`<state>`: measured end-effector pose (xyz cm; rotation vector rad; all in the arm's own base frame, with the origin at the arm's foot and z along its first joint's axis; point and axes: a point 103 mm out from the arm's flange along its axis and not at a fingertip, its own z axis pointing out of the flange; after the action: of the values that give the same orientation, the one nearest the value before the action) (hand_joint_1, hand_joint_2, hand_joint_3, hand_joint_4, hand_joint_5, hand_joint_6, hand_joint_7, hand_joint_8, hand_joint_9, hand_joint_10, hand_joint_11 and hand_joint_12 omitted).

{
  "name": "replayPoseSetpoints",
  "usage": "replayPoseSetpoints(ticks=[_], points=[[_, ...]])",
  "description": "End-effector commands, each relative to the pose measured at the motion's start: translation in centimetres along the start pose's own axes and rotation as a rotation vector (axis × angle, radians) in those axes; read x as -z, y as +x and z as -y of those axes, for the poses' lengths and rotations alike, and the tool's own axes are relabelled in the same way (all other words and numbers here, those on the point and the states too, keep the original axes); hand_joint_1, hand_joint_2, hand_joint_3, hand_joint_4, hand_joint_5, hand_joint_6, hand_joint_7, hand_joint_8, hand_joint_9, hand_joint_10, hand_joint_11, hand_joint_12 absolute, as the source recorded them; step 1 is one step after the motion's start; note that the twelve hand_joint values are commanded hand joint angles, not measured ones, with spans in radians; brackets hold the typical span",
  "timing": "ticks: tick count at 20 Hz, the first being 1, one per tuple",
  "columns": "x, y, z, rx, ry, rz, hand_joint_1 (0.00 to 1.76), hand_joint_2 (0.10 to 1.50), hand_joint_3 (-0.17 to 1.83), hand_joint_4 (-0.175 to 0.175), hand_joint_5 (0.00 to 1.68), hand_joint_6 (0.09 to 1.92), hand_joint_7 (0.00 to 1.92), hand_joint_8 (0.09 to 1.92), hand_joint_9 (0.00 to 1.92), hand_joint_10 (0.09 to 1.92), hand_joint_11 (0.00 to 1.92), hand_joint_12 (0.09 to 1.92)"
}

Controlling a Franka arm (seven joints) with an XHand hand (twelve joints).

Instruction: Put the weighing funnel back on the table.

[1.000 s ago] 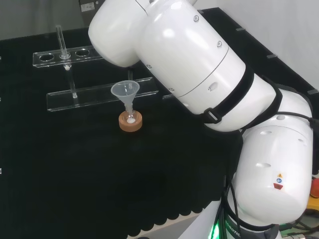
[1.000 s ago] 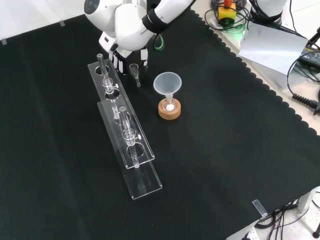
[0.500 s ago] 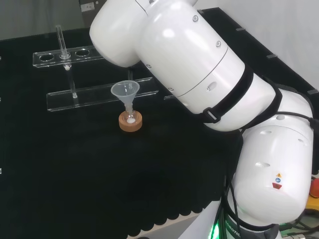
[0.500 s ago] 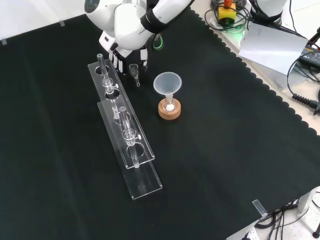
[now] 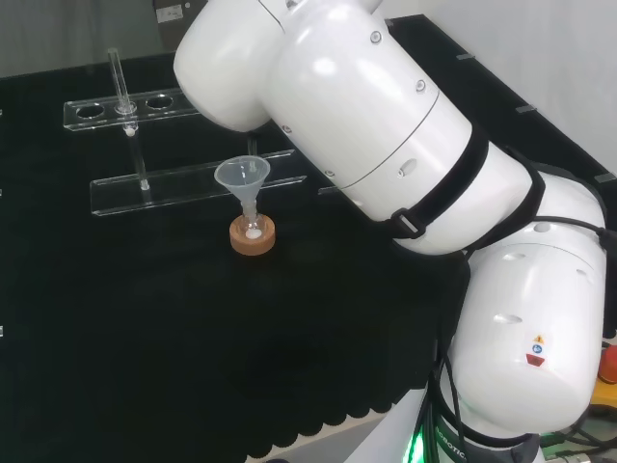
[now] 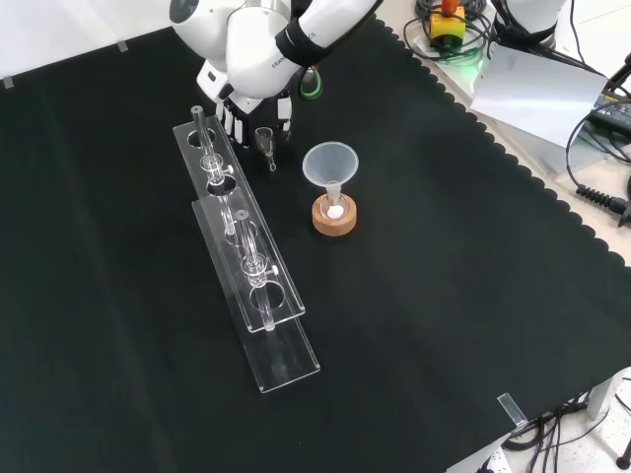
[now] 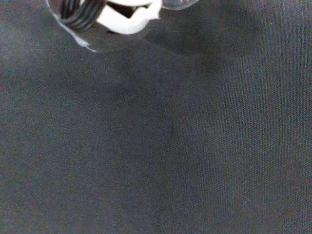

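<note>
In the front view the hand (image 6: 228, 119) hangs under the arm's white link at the top, next to the far end of the tube rack. Its dark fingers are curled round the weighing funnel (image 6: 264, 139), a small clear scoop whose short stem points down at the cloth. I cannot tell whether the stem tip touches the cloth. The wrist view has the clear weighing funnel (image 7: 100, 27) close up, with a white part of the hand (image 7: 127, 18) seen through it, over bare black cloth.
The big funnel (image 6: 330, 164) stands in a small flask on a cork ring (image 6: 334, 218), just right of the hand in the front view. A long clear tube rack (image 6: 258, 292) with two glass tubes (image 6: 204, 144) lies to the left. The funnel (image 5: 242, 179) and the rack (image 5: 183, 181) also show in the head view.
The hand and the weighing funnel have shifted only slightly; the funnel's tilt changed a little. Nothing else moved.
</note>
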<state>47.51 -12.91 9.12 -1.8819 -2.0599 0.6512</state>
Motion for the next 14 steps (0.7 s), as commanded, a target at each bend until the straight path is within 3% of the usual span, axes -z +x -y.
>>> replayPoseSetpoints(ticks=[1,14], points=[[-0.25,0.37,-0.27,0.004,-0.006,0.002,1.06,0.81,0.51,0.175,1.09,0.93,0.72,0.63,1.02,0.38,0.71,1.16],[-0.85,1.26,-1.24,0.001,-0.022,0.004,1.06,0.82,0.5,0.175,1.09,0.93,0.72,0.63,1.02,0.38,0.71,1.16]])
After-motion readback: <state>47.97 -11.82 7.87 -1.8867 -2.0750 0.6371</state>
